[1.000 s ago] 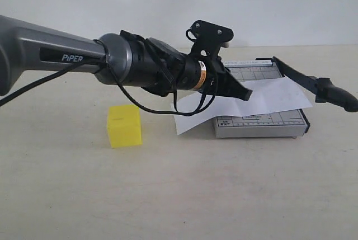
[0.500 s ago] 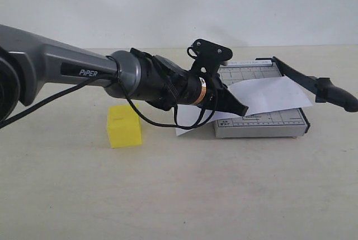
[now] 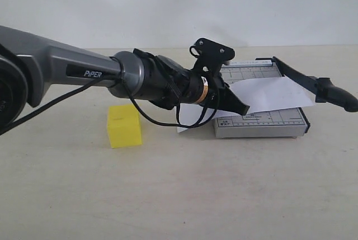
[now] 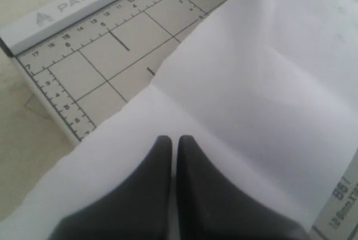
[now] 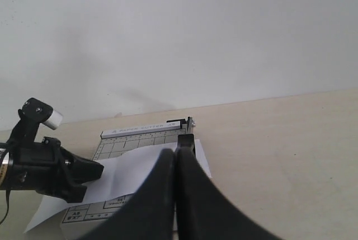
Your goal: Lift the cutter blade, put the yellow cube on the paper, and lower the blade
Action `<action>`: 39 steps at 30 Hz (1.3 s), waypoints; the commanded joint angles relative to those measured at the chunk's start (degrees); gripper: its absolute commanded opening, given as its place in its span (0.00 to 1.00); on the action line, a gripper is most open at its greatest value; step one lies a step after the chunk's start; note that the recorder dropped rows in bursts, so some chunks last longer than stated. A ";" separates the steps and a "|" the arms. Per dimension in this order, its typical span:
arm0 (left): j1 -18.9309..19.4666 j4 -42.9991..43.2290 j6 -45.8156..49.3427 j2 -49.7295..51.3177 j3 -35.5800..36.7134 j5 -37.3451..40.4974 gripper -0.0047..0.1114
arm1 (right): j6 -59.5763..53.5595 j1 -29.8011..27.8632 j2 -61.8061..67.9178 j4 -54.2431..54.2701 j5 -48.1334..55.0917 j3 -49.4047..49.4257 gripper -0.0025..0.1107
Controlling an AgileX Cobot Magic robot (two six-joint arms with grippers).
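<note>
The yellow cube [image 3: 123, 126] rests on the table left of the grey trimmer base [image 3: 263, 123]. A white paper [image 3: 274, 95] lies across the base, its left end hanging past the edge. The cutter blade [image 3: 302, 78] is tilted up at the right, its handle [image 3: 338, 97] off the base with nothing holding it. My left gripper [image 3: 244, 109] is shut, with its tips low over the paper [image 4: 251, 100] and nothing between the fingers [image 4: 162, 156]. My right gripper [image 5: 175, 151] is shut and empty, away from the trimmer and outside the exterior view. Past its tips, a short part of the blade [image 5: 187, 141] shows.
The left arm [image 3: 84, 72] stretches from the left edge above the cube. Its black wrist [image 5: 50, 167] sits over the paper's left end. Beige tabletop [image 3: 179, 195] runs in front of the trimmer, and a white wall stands behind.
My left gripper has dropped and tipped down onto the paper's left part. The paper's left end has shifted slightly. Cube and blade have not moved.
</note>
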 commanded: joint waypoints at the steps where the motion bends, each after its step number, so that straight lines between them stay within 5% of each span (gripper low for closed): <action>1: -0.74 -0.17 0.02 1.79 -2.13 -2.05 0.08 | -0.19 0.18 -0.35 -0.09 -0.18 0.14 0.02; 31: -1.25 -0.17 4.77 -3.11 -1.84 3.36 0.08 | -0.19 0.18 -0.35 -0.09 0.05 0.14 0.02; 39: -0.66 -0.17 5.16 -13.86 9.43 9.69 0.08 | -0.19 0.18 -0.35 -0.09 0.05 0.14 0.02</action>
